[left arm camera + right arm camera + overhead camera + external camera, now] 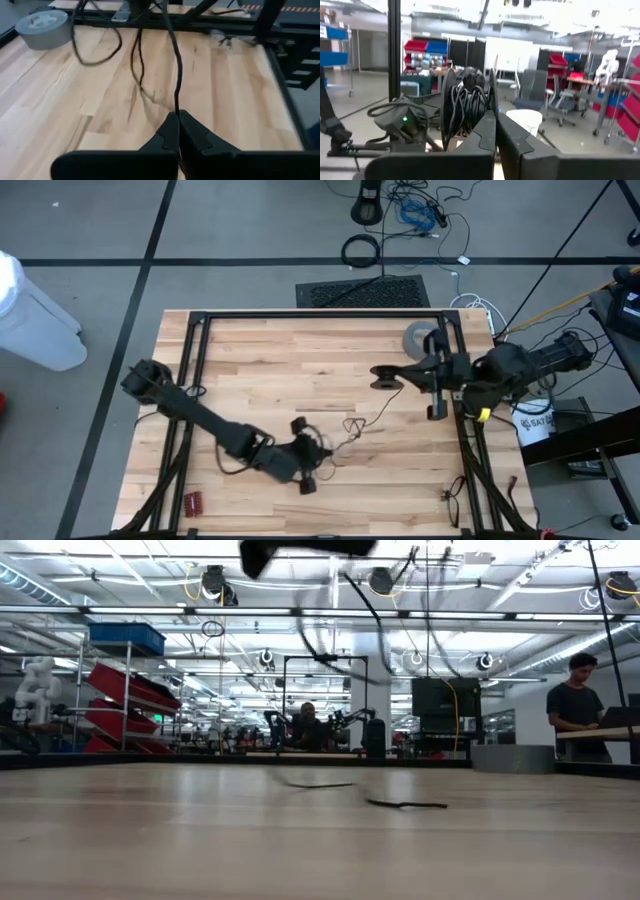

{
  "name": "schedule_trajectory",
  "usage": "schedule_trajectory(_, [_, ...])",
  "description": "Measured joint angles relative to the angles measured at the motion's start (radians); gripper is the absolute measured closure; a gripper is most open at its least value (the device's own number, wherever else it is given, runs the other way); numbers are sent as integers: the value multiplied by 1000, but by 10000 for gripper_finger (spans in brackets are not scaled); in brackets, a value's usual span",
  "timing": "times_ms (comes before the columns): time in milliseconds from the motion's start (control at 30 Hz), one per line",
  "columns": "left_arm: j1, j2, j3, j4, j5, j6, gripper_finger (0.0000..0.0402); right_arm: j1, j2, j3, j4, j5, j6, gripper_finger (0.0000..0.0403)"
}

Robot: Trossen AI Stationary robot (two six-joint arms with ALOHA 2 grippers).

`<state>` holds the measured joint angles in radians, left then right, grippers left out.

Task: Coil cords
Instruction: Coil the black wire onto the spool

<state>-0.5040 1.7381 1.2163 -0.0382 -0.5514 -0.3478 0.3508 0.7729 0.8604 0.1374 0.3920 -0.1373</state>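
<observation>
The cord is one thin black wire. Part of it is wound into a coil at my right gripper, which is shut on it above the table's far right. From the coil the wire runs down slack over the wood to my left gripper, near the table's middle front. That gripper is shut on the wire. Loose loops hang in the air beyond it, and in the low view a stretch of cord rests on the tabletop. My left gripper pinches a single strand of the wire between its two fingertips. The fingers slant down toward the table's right side and lie along the strand. From the pinch the strand rises slack and kinked toward the coil, clear of the wood. My right gripper holds the coil by its near edge between its shut fingers, coming level from the table's right side. The coil stands upright on edge, lifted clear of the table. The fingers hide the exact place of contact.
A grey tape roll lies at the far right of the table. A small red object sits near the front left, and a short dark cable near the front right. Black frame rails border the wooden top.
</observation>
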Motion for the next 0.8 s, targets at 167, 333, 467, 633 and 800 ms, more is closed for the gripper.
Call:
schedule_trajectory(167, [-79,-61,0,-135,-87,-88,401,0,-39,0,44,1,-37,403])
schedule_trajectory(333, [-156,-105,0,-265,-113,-198,401,0,-76,0,71,28,-57,403])
schedule_trajectory(467, [-218,-132,0,-388,-113,-315,401,0,-99,0,69,77,-70,403])
schedule_trajectory(633, [-295,-164,0,-549,-113,-489,401,0,-107,0,64,82,-77,403])
schedule_trajectory(800, [-355,-172,0,-649,-113,-603,401,0,-117,0,66,131,-107,403])
